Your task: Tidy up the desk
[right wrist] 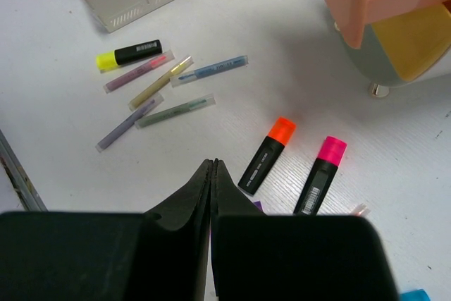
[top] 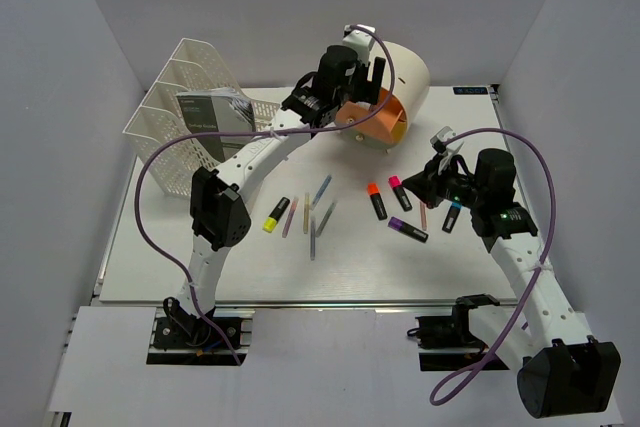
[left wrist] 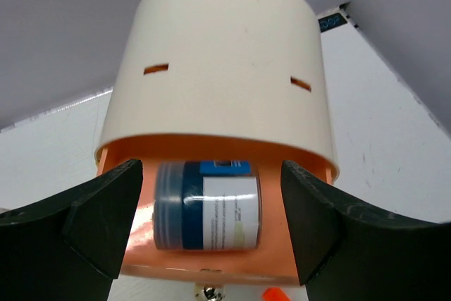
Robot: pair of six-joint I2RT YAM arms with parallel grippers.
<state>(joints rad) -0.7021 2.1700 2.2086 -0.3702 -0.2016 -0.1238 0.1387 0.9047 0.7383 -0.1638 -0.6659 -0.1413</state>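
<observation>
Left wrist view: the left tool is open before a jar, probably light and rigid; grip across its body. The right tool is closed, empty.

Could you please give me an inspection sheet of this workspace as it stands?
Surface: white desk, partly covered with loose stationery.
Job's things: five highlighters and several sleeved pens lie scattered; jar in the drawer unit's open orange drawer.
Clutter: mesh file rack holding a booklet.
Claws: left claw open at the drawer; right claw shut, empty.
Cables: purple cable loops beside each arm.
Surroundings: grey-white walls.
</observation>
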